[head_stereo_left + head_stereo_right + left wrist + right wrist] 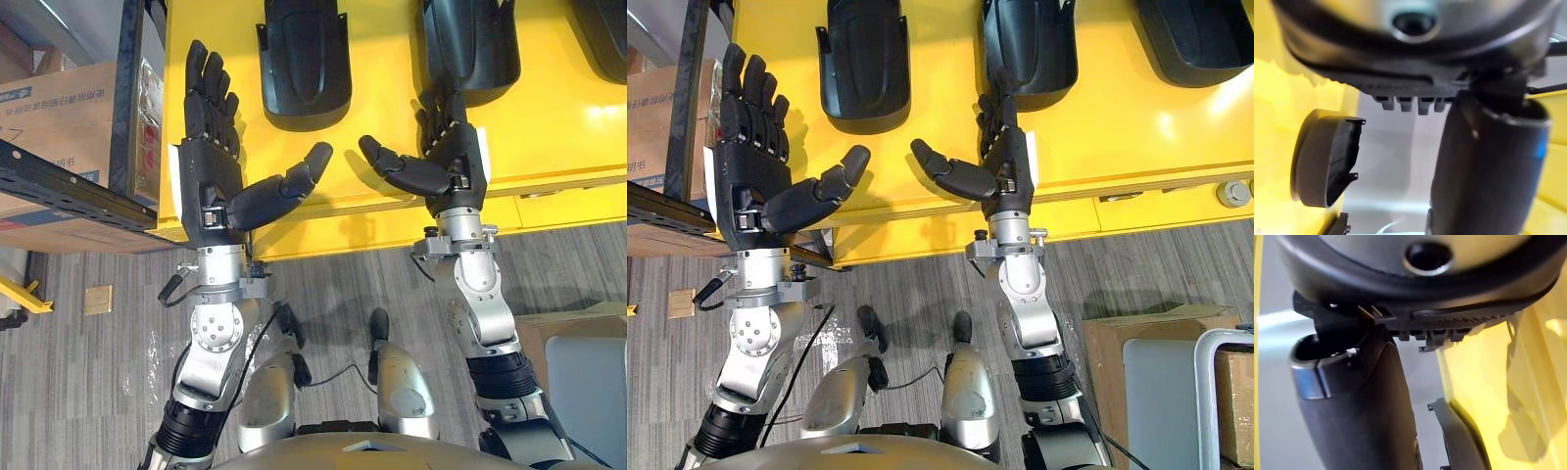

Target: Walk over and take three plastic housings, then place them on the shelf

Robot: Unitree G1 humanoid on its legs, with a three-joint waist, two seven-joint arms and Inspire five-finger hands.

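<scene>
Three black plastic housings lie on a yellow table (549, 127): one (307, 64) ahead of my left hand, one (470, 44) just past my right hand, and one (602, 34) at the far right. My left hand (211, 166) is raised over the table's near edge, open, with straight fingers and the thumb spread inward. My right hand (451, 162) is open too, its thumb pointing at the left one and its fingertips level with the middle housing's near end. Neither hand holds anything. The left wrist view shows a housing (1322, 161) past the thumb (1488, 166); the right wrist view shows another (1459, 435).
A black metal shelf rack (69, 191) with cardboard boxes (49, 98) stands at my left, close to the left hand. A cardboard box (1136, 372) and a grey bin (588, 392) sit on the grey floor at my right.
</scene>
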